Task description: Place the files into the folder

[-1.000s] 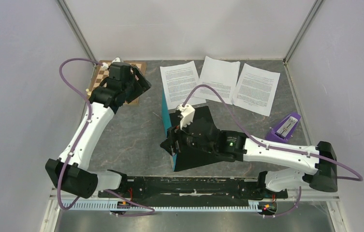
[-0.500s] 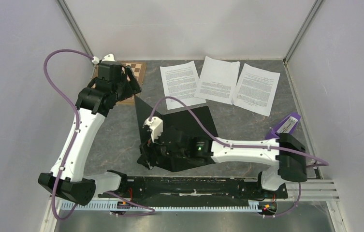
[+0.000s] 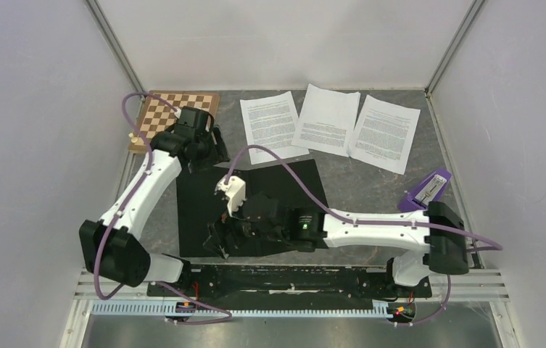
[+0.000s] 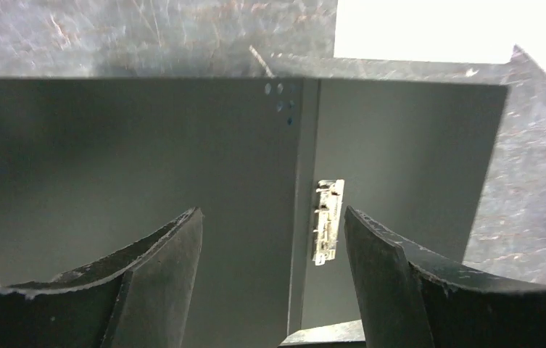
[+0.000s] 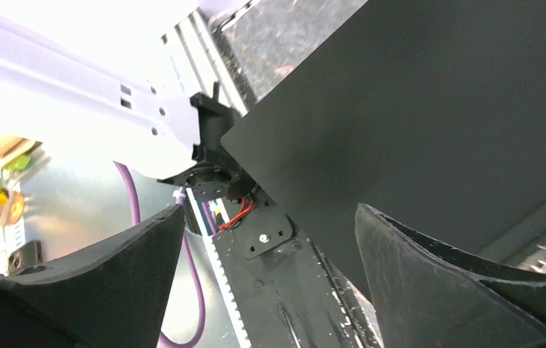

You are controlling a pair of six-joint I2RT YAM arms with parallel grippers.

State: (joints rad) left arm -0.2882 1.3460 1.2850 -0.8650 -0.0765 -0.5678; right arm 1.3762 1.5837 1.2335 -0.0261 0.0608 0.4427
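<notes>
The folder [image 3: 196,206] lies open and flat in the middle of the table, black inner faces up, with a metal clip [image 4: 328,221] by its spine. No teal shows. Three white printed files [image 3: 273,127] [image 3: 326,119] [image 3: 384,133] lie side by side behind it. My left gripper [image 3: 214,147] hangs open over the folder's far edge, and its wrist view [image 4: 270,214] looks down on the black faces [image 4: 146,159]. My right gripper [image 3: 219,241] is open and empty at the folder's near left corner [image 5: 436,109], its jaws apart [image 5: 270,210] over the front rail.
A wooden chessboard [image 3: 172,114] lies at the far left, behind my left arm. A purple stapler-like object [image 3: 425,190] sits at the right. The black base rail [image 3: 291,279] runs along the near edge. White walls close in three sides.
The folder's cover went from standing upright to lying flat on the left. My right gripper moved left and toward the near edge. My left arm swung from over the chessboard to the folder's far edge.
</notes>
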